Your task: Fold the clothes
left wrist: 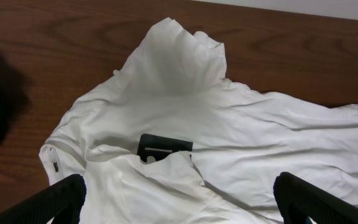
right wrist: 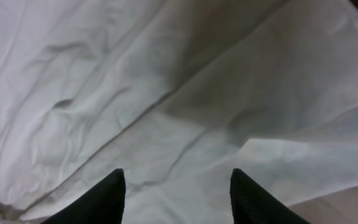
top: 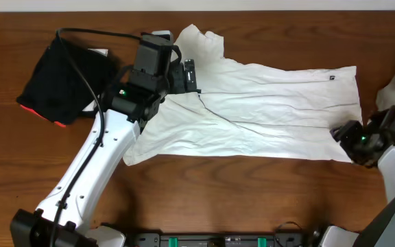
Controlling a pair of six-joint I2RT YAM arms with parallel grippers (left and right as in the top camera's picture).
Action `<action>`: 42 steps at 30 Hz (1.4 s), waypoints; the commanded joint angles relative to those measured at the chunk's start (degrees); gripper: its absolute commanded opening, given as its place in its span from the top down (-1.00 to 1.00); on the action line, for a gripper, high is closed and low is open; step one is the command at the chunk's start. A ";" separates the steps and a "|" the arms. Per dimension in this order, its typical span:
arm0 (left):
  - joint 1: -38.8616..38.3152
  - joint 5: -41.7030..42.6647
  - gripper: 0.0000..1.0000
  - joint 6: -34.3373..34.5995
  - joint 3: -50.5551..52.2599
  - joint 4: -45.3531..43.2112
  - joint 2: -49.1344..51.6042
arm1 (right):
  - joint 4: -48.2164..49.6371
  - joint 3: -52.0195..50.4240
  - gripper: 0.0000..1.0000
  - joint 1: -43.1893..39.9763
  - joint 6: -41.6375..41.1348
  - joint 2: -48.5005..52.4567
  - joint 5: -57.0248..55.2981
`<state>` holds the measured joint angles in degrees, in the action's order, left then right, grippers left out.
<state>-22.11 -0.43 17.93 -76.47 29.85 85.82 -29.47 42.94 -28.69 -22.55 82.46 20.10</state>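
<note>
Under the right claw (right wrist: 176, 177), a hem corner of the white T-shirt (top: 266, 110) is lying, the jaws standing half apart and gripping nothing that I can make out. The left claw (left wrist: 180, 186) is hovering wide open and empty well above the collar end. Judging by this, a first fold is being set up; next, each claw needs to pinch an edge cleanly.

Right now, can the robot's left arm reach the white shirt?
Probably yes. The left gripper hangs right over the white shirt with its jaws wide open. Nothing seems to lie between them and the cloth, so the way looks free.
</note>
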 commanded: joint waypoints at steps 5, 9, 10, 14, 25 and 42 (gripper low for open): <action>0.31 -0.68 -0.96 -0.55 0.11 0.13 0.28 | 3.72 -3.91 -0.04 0.26 -4.31 0.07 -3.82; 0.31 -0.68 -0.96 -0.55 0.11 0.13 0.28 | 7.19 -5.73 -0.01 0.26 -6.10 0.07 -3.87; 0.31 -0.68 -0.96 -0.55 0.11 0.13 0.28 | 7.74 -6.12 -0.01 0.26 -6.23 0.07 -4.02; 0.31 -0.68 -0.96 -0.55 0.11 0.13 0.28 | 10.58 -8.37 0.04 0.26 -8.83 0.07 -5.29; 0.31 -0.68 -0.96 -0.55 0.11 0.13 0.28 | 15.34 -10.03 0.34 0.26 -8.96 0.07 -5.29; 0.31 -0.68 -0.96 -0.55 0.11 0.13 0.28 | 16.63 -10.05 0.35 0.26 -11.28 0.22 -5.33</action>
<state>-22.11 -0.43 17.93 -76.47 29.85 85.82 -13.06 33.21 -28.69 -32.91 82.46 15.35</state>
